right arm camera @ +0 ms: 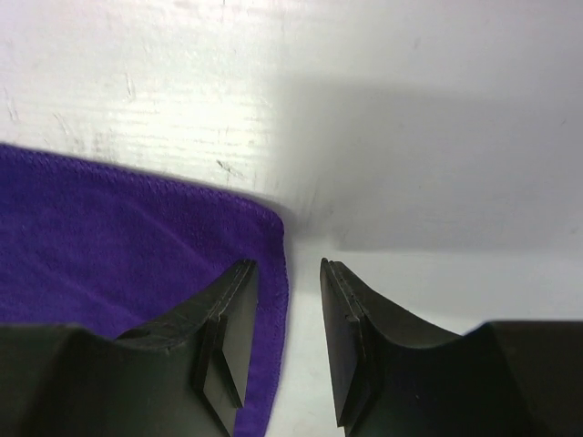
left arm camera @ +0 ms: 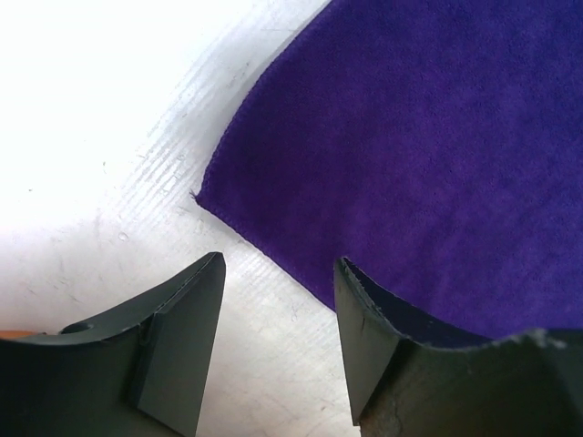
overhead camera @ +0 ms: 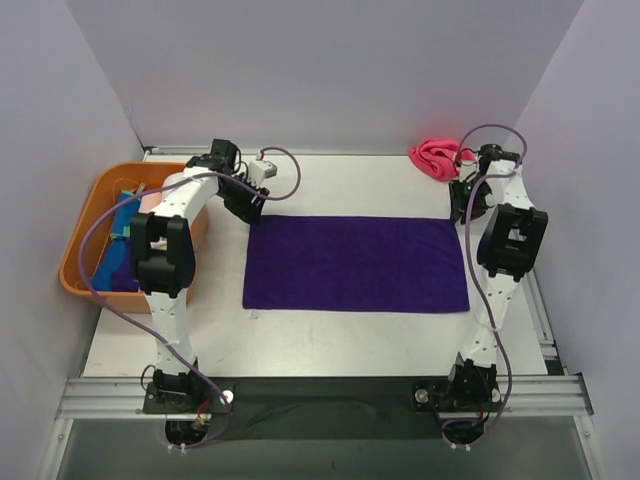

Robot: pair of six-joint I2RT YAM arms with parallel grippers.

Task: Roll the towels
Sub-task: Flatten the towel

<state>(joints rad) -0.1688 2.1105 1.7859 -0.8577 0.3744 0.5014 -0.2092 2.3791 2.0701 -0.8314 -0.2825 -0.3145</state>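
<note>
A dark purple towel (overhead camera: 355,265) lies flat and spread out in the middle of the table. My left gripper (overhead camera: 248,205) hovers at its far left corner. In the left wrist view the left gripper (left arm camera: 278,264) is open over bare table, and the towel (left arm camera: 419,155) edge runs under its right finger. My right gripper (overhead camera: 462,200) is at the far right corner. In the right wrist view the right gripper (right arm camera: 287,266) is open, with the towel (right arm camera: 118,237) hem beside its left finger. A hot pink towel (overhead camera: 435,157) lies crumpled at the back right.
An orange basket (overhead camera: 82,225) stands at the left table edge, close behind the left arm, with a teal towel (overhead camera: 120,225) and darker cloth inside. White walls close in the table on three sides.
</note>
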